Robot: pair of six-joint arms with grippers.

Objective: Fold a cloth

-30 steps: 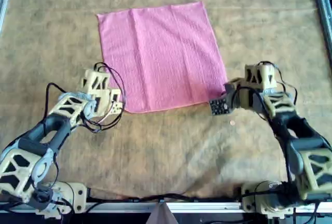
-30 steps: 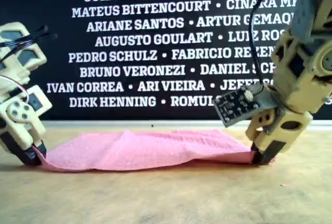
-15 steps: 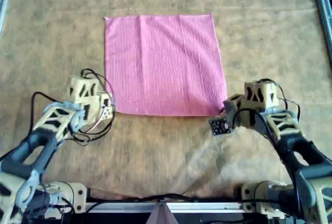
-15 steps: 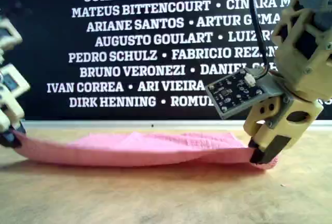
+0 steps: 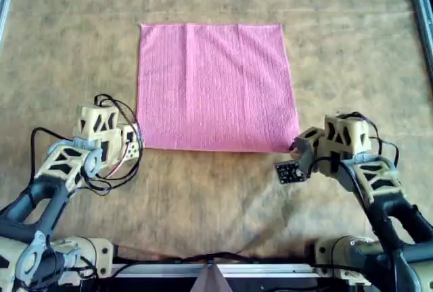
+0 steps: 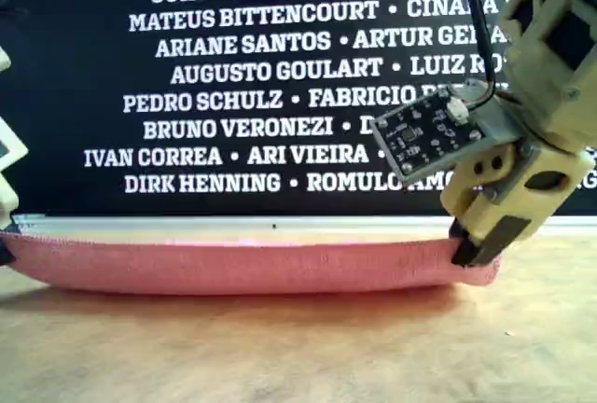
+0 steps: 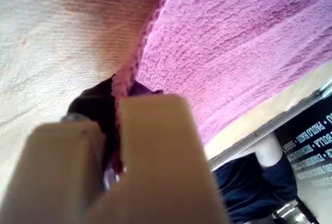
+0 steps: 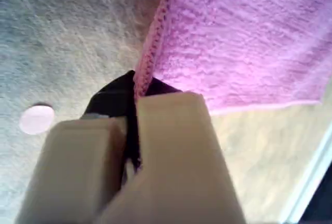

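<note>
Pink cloth (image 5: pixel 215 86) spread flat on desk (image 5: pixel 61 55), near edge lifted. Left end effector (image 5: pixel 135 144) clenched on overhead-left near corner; right end effector (image 5: pixel 295 147) clenched on overhead-right near corner, hem taut btwn them

My left gripper (image 7: pixel 118 130) and my right gripper (image 8: pixel 134 125), both of pale beige plastic with black inner pads, each pinched the hem of the plain pink terry cloth square (image 5: pixel 215 86), ribbed with faint vertical crease lines. Under them lay the mottled tan-brown felt-like table mat (image 5: pixel 216 197). A small pale pink round spot (image 8: pixel 36 119) sat just beside my right gripper.
</note>
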